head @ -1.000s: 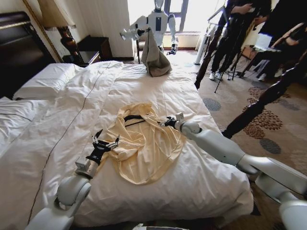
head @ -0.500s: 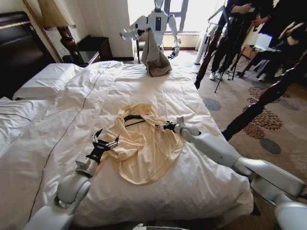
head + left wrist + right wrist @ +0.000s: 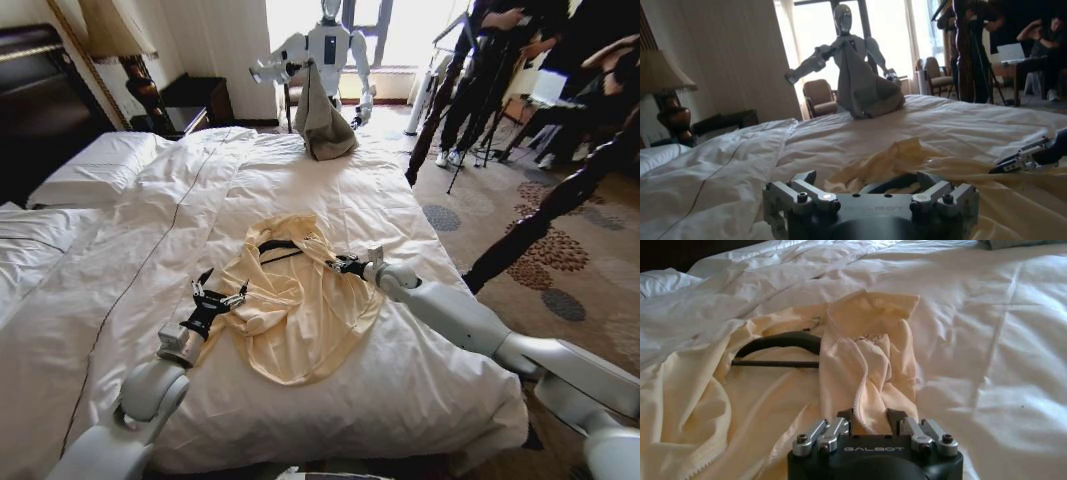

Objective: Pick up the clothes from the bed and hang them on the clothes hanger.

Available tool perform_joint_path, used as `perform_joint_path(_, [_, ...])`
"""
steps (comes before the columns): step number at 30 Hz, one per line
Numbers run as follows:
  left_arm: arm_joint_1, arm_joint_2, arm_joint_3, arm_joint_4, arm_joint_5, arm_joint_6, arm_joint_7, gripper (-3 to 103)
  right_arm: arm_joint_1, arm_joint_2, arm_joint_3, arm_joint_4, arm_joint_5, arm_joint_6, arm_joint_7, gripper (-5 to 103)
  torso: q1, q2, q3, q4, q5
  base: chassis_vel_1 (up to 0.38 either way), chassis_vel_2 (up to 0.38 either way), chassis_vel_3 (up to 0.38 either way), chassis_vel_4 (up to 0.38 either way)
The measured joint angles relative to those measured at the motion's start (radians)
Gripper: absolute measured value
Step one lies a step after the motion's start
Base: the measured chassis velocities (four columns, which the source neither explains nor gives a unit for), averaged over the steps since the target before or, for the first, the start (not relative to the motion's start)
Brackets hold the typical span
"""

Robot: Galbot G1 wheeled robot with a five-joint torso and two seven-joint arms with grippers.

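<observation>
I note the clothes (image 3: 295, 305), thin, wrinkled pale-yellow fabric, lying spread on the puffy white quilted bed (image 3: 400, 380). The slim black clothes hanger (image 3: 275, 247) sits partly tucked under the garment's collar end. My right hand (image 3: 335, 265) rests at the garment's right edge, its fingers closed on a bunched fold of the cloth. My left hand (image 3: 218, 294) is at the garment's left edge, fingers spread apart, holding nothing.
</observation>
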Motion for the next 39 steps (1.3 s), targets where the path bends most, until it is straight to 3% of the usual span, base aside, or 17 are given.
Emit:
perform_joint_path(2, [0.001, 0.000, -0.001, 0.000, -0.001, 0.000, 0.000, 100, -0.001, 0.000, 0.000, 0.000, -0.002, 0.000, 0.002, 33, 0.000, 0.000, 0.000, 0.0000, 0.0000, 0.000, 0.000, 0.000, 0.000])
perform_joint_path(9, [0.001, 0.003, -0.006, -0.008, -0.008, 0.003, -0.001, 100, -0.005, -0.010, 0.001, 0.006, -0.005, 0.001, 0.036, 1, 0.000, 0.000, 0.000, 0.0000, 0.0000, 0.000, 0.000, 0.000, 0.000])
perform_joint_path(11, [0.000, 0.003, -0.005, -0.009, -0.008, 0.004, -0.001, 100, -0.005, -0.017, 0.000, 0.021, -0.003, 0.001, 0.048, -2, 0.000, 0.000, 0.000, -0.0001, 0.0001, 0.000, 0.000, 0.000, 0.000])
perform_joint_path(18, [-0.001, -0.003, -0.001, -0.010, -0.008, 0.005, -0.001, 100, 0.006, -0.046, -0.027, 0.144, 0.036, -0.001, 0.099, -2, 0.000, 0.000, 0.000, -0.0002, -0.0002, 0.000, 0.000, 0.000, 0.000])
perform_joint_path(29, [0.009, -0.004, -0.011, -0.024, -0.008, 0.006, -0.001, 100, 0.049, -0.023, -0.094, 0.283, 0.106, -0.018, 0.170, -1, 0.000, 0.000, 0.000, 0.0001, -0.0002, 0.000, 0.000, 0.000, 0.000])
perform_joint_path(34, [0.018, -0.012, -0.017, -0.036, -0.009, 0.007, -0.002, 100, 0.075, -0.046, -0.177, 0.401, 0.177, -0.085, 0.229, 0, 0.000, 0.000, 0.000, 0.0001, -0.0003, 0.000, 0.000, 0.000, 0.000])
perform_joint_path(39, [0.019, -0.013, -0.017, -0.043, -0.009, 0.009, -0.004, 100, 0.078, -0.078, -0.229, 0.459, 0.202, -0.105, 0.245, 0, 0.000, 0.000, 0.000, -0.0002, -0.0001, 0.000, 0.000, 0.000, 0.000])
